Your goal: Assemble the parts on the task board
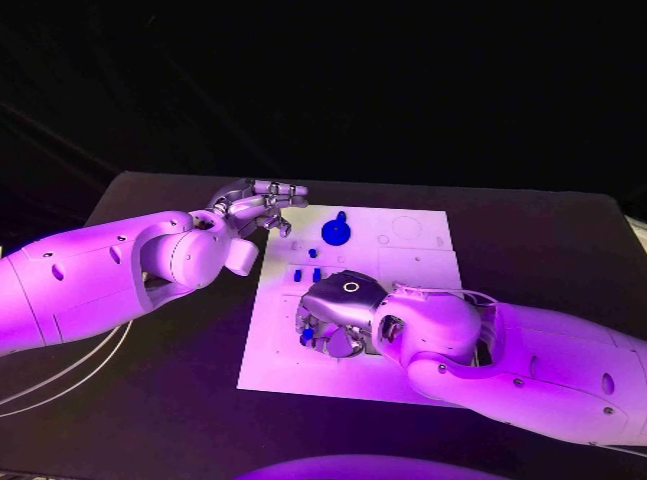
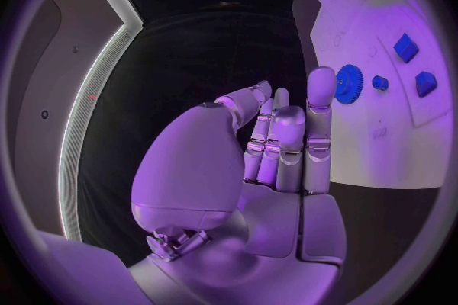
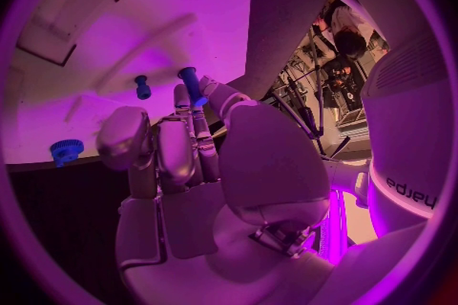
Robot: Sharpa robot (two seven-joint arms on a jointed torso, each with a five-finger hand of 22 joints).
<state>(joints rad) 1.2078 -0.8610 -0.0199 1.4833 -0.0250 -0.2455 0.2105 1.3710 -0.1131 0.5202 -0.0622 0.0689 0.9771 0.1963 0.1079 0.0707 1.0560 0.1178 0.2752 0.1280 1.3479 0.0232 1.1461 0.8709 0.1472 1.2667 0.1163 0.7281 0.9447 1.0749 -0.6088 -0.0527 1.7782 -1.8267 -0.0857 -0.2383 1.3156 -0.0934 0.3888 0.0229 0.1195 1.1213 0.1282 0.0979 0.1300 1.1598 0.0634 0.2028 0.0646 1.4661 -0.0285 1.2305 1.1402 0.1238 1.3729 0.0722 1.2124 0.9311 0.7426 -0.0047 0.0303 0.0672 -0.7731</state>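
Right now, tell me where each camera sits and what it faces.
Head view: above, looking down on the task board; both arms enter.
Left wrist view: behind the left hand, empty, facing the board's blue gear.
Right wrist view: behind the right hand, fingers holding a blue peg.
Shared: the gear, in all three.

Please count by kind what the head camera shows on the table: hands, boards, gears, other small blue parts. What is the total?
Hands: 2, the left hand and the right hand
Task board: 1
Blue gear: 1
Small blue parts: 4 seen, one pinched by the right hand
Total: 8
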